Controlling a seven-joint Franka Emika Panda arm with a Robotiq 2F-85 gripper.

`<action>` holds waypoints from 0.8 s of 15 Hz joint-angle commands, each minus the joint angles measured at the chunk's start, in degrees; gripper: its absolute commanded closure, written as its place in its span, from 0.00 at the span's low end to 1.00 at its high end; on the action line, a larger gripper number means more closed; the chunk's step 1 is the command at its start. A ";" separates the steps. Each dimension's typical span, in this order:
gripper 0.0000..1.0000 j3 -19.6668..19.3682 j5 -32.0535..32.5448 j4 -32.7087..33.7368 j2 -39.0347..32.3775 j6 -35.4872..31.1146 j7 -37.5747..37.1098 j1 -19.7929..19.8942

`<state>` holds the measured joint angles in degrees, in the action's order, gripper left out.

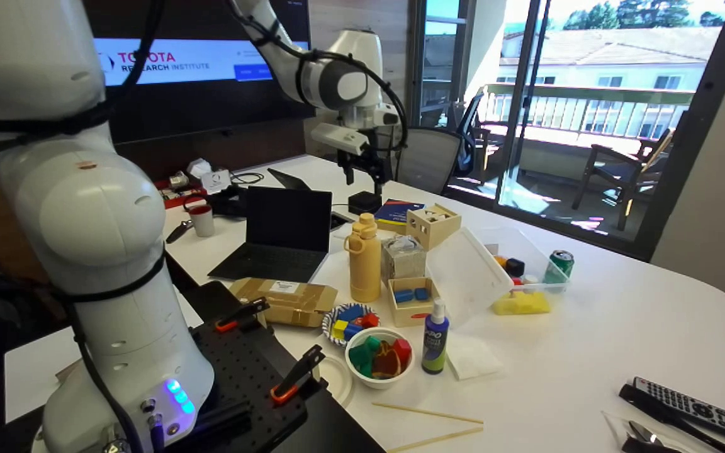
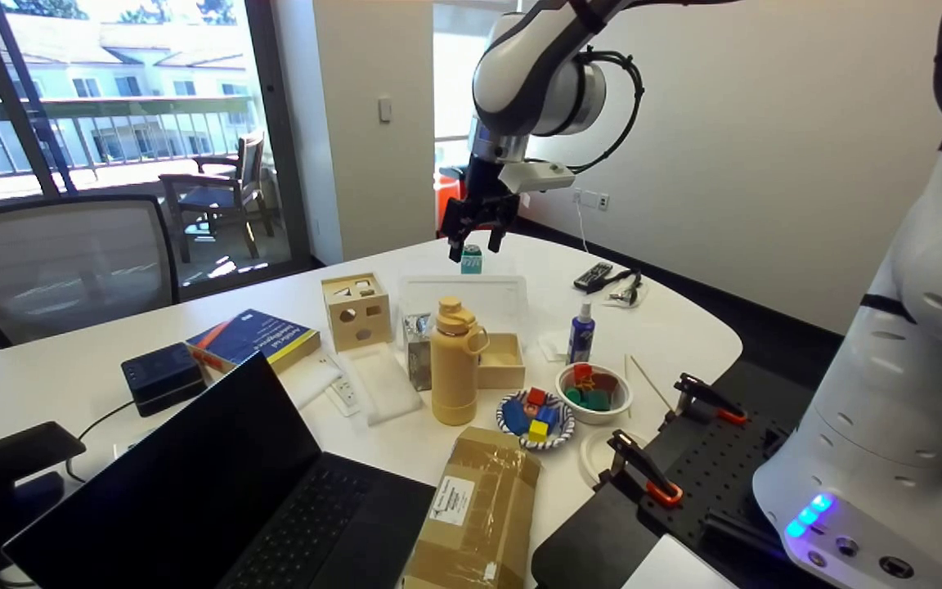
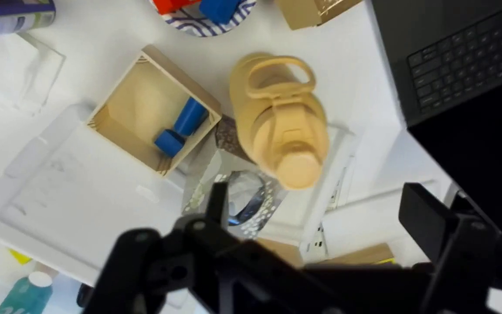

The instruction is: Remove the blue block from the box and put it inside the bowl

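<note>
The box (image 1: 410,316) is tan, wooden and open-topped; it also shows in an exterior view (image 2: 502,376) and in the wrist view (image 3: 181,78). Inside lie a small dark-blue block (image 3: 169,142) and a longer blue cylinder (image 3: 190,117). The block also shows in an exterior view (image 1: 422,294). A white bowl (image 1: 380,380) holds green and red blocks. A smaller patterned bowl (image 1: 329,328) holds blue, yellow and red blocks. I cannot tell which bowl is meant. My gripper (image 3: 320,205) is open and empty, high above the table, apart from the box; exterior views show it too (image 1: 364,182) (image 2: 475,245).
A tall yellow bottle (image 3: 277,117) stands beside the box, with a silvery cube (image 1: 404,259) behind it. A spray bottle (image 1: 435,340), a large plastic lid (image 3: 94,187), a clear bin (image 1: 513,242), a shape-sorter box (image 2: 356,315) and a laptop (image 1: 287,226) surround it.
</note>
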<state>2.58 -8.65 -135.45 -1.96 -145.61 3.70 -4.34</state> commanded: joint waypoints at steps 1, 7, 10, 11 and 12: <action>0.00 -2.02 -8.92 7.51 -11.16 -3.71 8.49 4.99; 0.00 0.53 -12.48 18.71 -27.69 -3.01 8.95 11.33; 0.00 -0.05 -10.65 22.27 -33.92 -3.89 4.50 11.21; 0.00 -0.20 -10.46 23.34 -35.61 -4.08 3.23 11.18; 0.00 -0.90 -9.80 24.12 -36.93 -3.97 1.14 10.66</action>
<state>2.05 -19.76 -115.14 -34.63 -149.27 9.58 6.31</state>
